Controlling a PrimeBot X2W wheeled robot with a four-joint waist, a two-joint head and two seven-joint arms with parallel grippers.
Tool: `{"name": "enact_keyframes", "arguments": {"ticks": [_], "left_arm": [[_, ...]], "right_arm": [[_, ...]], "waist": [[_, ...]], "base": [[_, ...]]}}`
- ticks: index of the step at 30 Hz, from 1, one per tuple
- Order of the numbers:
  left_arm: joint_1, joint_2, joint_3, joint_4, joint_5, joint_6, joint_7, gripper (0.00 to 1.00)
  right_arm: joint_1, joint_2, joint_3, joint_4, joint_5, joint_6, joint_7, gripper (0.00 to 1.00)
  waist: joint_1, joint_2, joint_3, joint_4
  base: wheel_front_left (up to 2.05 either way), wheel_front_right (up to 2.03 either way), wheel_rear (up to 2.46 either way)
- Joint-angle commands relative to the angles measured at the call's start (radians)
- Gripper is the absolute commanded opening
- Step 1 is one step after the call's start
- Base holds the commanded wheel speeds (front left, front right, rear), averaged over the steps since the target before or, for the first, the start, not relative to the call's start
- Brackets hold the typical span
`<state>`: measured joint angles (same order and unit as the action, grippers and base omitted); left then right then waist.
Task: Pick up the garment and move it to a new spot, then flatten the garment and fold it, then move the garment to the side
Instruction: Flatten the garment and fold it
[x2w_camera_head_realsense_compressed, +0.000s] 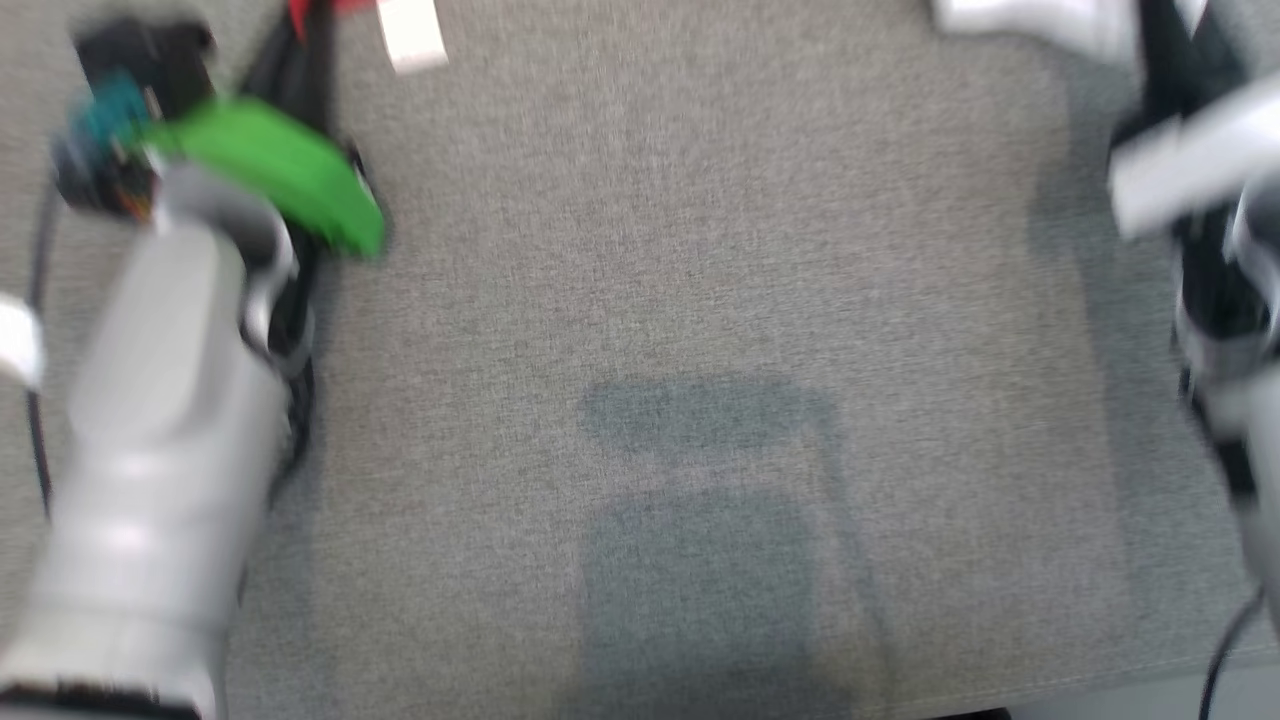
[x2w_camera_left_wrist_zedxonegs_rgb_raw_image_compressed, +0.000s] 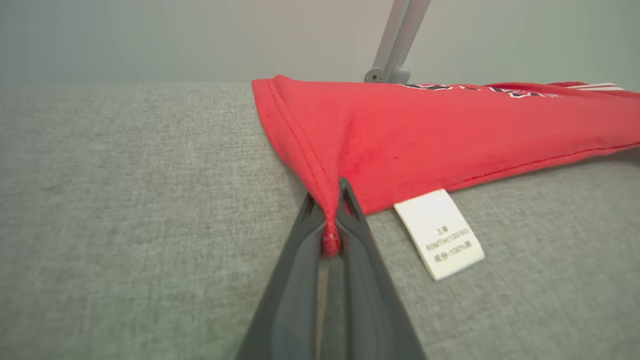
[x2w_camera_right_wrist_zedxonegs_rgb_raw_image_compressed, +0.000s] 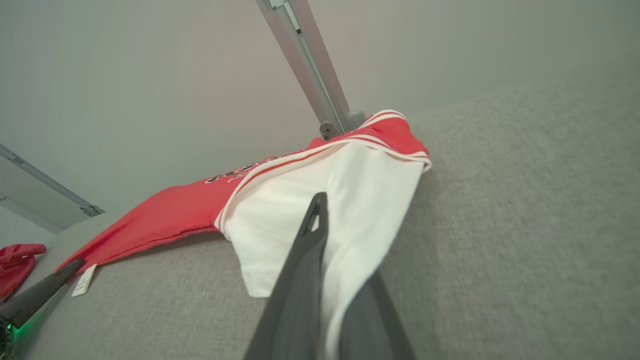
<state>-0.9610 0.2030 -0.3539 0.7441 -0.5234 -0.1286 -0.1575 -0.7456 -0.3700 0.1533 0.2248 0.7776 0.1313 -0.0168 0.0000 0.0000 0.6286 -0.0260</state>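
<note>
Grey woven fabric (x2w_camera_left_wrist_zedxonegs_rgb_raw_image_compressed: 125, 200) covers the work surface, and the red garment (x2w_camera_left_wrist_zedxonegs_rgb_raw_image_compressed: 425, 135) lies stretched along its far edge, in front of a slanted metal strut (x2w_camera_left_wrist_zedxonegs_rgb_raw_image_compressed: 400, 35) and a plain wall. On the left gripper (x2w_camera_left_wrist_zedxonegs_rgb_raw_image_compressed: 332, 215), the fingers are pressed together on the red hem corner, with the white care label (x2w_camera_left_wrist_zedxonegs_rgb_raw_image_compressed: 440, 234) lying flat just beside them. On the right gripper (x2w_camera_right_wrist_zedxonegs_rgb_raw_image_compressed: 327, 225), the fingers are clamped on the garment's white sleeve, the cloth passing between them; the head view is motion-blurred.
</note>
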Motion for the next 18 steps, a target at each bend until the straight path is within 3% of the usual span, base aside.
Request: {"name": "enact_keyframes", "arguments": {"ticks": [1, 4, 12, 18], "left_arm": [[0.140, 0.019, -0.023, -0.008, -0.002, -0.002, -0.013, 0.00], [0.378, 0.024, -0.022, -0.077, -0.042, 0.004, -0.024, 0.00], [1.003, 0.010, 0.016, -0.436, -0.139, 0.185, -0.017, 0.00], [1.210, 0.007, -0.024, -0.718, -0.170, 0.258, 0.073, 0.00]], "right_arm": [[0.135, -0.022, -0.015, -0.023, 0.026, -0.001, -0.021, 0.00], [0.370, -0.040, -0.009, -0.077, 0.075, -0.001, -0.027, 0.00], [0.841, -0.065, 0.046, -0.119, 0.143, -0.002, -0.034, 0.00], [1.001, -0.050, 0.027, -0.175, 0.181, -0.002, -0.085, 0.00]], "waist": [[0.0000, 0.0000, -0.236, -0.007], [0.0000, 0.0000, -0.333, -0.019], [0.0000, 0.0000, -0.496, -0.063], [0.0000, 0.0000, -0.493, -0.039]], "base": [[0.00, 0.00, 0.00], [0.00, 0.00, 0.00], [0.00, 0.00, 0.00], [0.00, 0.00, 0.00]]}}
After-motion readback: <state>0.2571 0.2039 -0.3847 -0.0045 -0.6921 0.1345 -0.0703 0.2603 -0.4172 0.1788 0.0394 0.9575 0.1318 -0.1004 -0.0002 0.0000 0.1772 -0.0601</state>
